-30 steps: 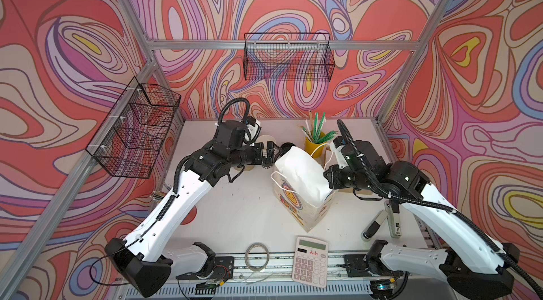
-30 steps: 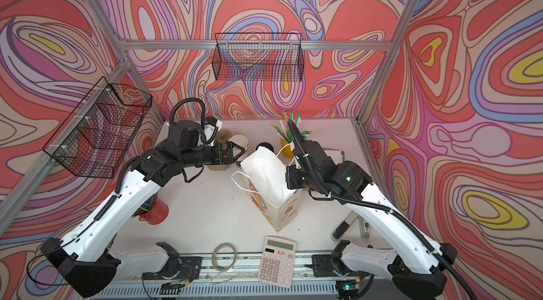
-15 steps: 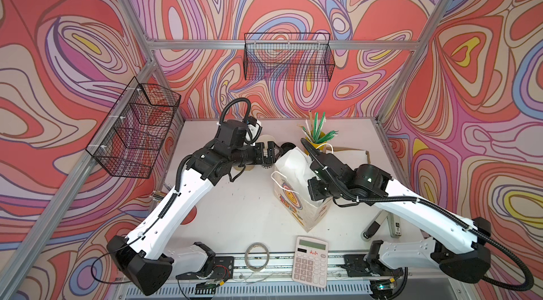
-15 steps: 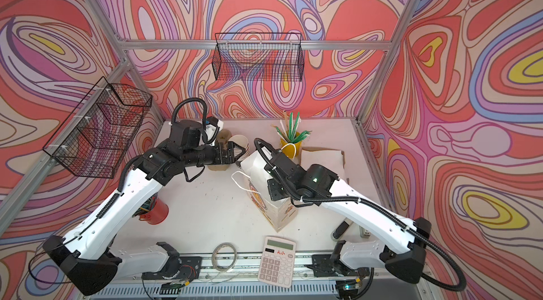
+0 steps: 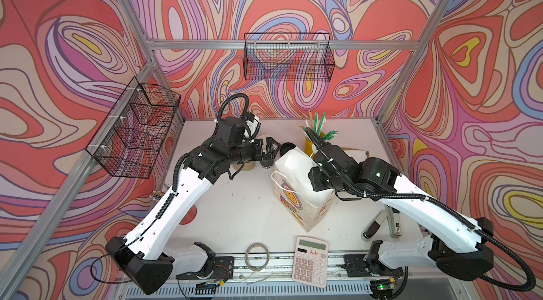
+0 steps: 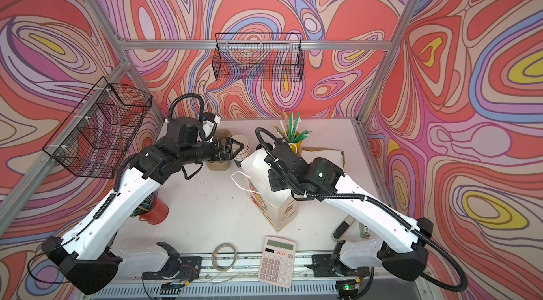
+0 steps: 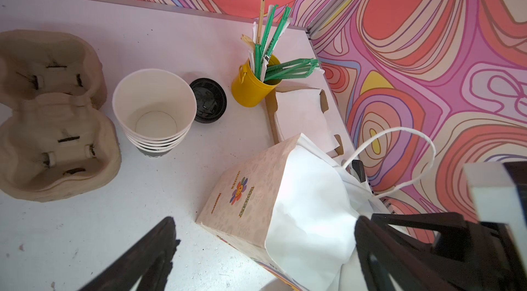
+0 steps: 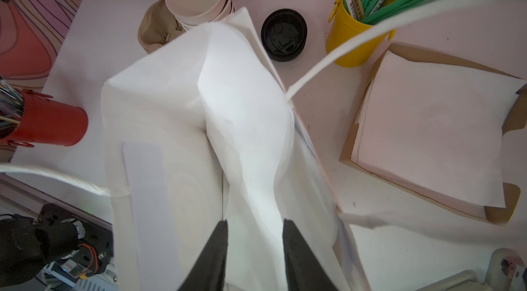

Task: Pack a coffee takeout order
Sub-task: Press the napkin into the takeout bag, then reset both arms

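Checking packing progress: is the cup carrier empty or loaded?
Empty: both wells of the cup carrier show bare bottoms in the left wrist view, no cup inside.

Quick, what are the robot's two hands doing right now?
Left hand: wide open, holding nothing.
Right hand: partly open around a fold of the bag, not pinching it.

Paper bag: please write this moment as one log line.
paper bag: standing, mouth open | right gripper: jaws open astride rim | left gripper: open, empty | carrier: empty
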`<state>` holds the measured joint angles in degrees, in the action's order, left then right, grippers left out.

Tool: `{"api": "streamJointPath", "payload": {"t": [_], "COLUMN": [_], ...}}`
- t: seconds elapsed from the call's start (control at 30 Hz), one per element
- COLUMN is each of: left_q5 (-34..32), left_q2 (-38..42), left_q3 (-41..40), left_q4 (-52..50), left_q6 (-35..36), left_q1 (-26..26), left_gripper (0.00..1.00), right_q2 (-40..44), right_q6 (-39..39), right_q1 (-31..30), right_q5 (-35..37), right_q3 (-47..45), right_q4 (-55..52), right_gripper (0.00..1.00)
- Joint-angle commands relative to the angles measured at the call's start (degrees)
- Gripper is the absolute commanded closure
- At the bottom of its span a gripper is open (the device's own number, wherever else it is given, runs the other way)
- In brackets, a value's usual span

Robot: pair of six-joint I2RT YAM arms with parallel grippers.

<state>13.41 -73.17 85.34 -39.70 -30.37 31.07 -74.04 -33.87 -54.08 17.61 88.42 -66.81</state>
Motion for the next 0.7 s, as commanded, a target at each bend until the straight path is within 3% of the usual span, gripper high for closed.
{"api": "streamJointPath", "payload": {"t": [0.0, 0.1, 0.2, 0.3, 0.33, 0.4, 0.43, 0.5, 0.57, 0.6, 0.67], "left_q5": [-4.6, -3.1, -2.1, -6.8, -8.1, -11.1, -16.3, -24.2, -28.6, -29.7, -29.0], "left_q2": [1.2, 2.9, 8.3, 11.8, 11.9, 11.2, 10.6, 10.0, 9.5, 9.4, 9.3], "left_q3": [2.9, 1.9, -3.8, -7.1, -8.2, -10.3, -11.2, -14.9, -20.2, -22.7, -28.5], "left_q4": [-3.4, -3.8, 0.9, 1.8, 2.0, 2.6, 2.8, 6.5, 12.1, 15.3, 24.0], "left_q6": [1.8, 0.3, -2.8, -2.5, -2.1, -1.7, -0.8, 2.3, 5.0, 5.9, 10.5], "left_q1": [-0.8, -5.8, -12.7, -18.9, -21.5, -26.1, -26.4, -26.4, -26.4, -26.4, -26.4], "left_gripper": [0.00, 0.00, 0.00, 0.00, 0.00, 0.00, 0.00, 0.00, 0.00, 0.00, 0.00], "right_q2": [0.6, 0.8, 2.3, 4.7, 5.8, 7.6, 8.3, 8.0, 4.9, 4.0, 6.0], "right_q6": [0.4, 1.5, 3.8, 6.9, 8.4, 11.5, 12.5, 14.1, 13.0, 12.6, 11.7], "right_q1": [-0.3, -0.3, -0.3, 1.9, 4.6, 13.8, 19.7, 32.8, 48.0, 52.6, 57.2], "right_q5": [3.9, 7.1, 11.1, 19.1, 21.1, 20.6, 19.7, 11.0, -6.3, -11.7, -10.5], "right_q3": [4.3, 7.6, 8.4, 6.9, 5.9, 4.5, 3.6, 1.1, -2.1, -4.2, -13.4], "right_q4": [-4.2, -4.3, 0.8, 8.7, 11.7, 16.1, 18.1, 21.5, 23.2, 24.9, 34.0], "right_gripper": [0.58, 0.48, 0.31, 0.21, 0.13, 0.06, 0.04, 0.02, 0.04, 0.08, 0.07]}}
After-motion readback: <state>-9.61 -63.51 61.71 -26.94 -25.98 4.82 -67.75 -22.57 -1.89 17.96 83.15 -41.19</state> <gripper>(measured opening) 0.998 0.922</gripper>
